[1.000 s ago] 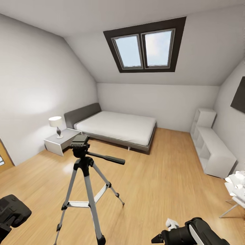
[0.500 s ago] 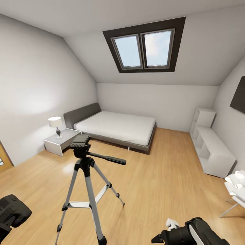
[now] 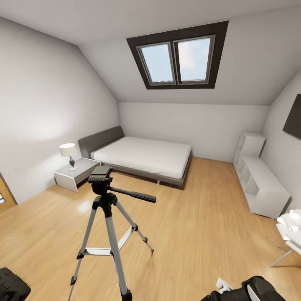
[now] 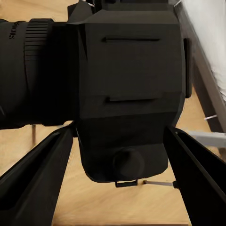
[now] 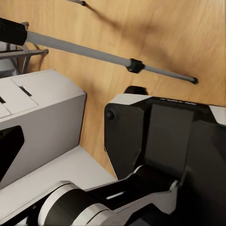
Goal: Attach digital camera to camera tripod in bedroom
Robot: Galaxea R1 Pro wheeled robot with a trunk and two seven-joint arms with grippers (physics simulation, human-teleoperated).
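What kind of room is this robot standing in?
It looks like an attic bedroom: a grey bed with a bare white mattress, a bedside table carrying a small lamp, and a double skylight set into the sloped ceiling.

- The light wood floor (image 3: pixel 196 234) carried the camera tripod (image 3: pixel 107 225) on three spread legs.
- A grey bed (image 3: pixel 142 156), nightstand (image 3: pixel 75 173) and white shelf unit (image 3: pixel 259 184) stood on it.
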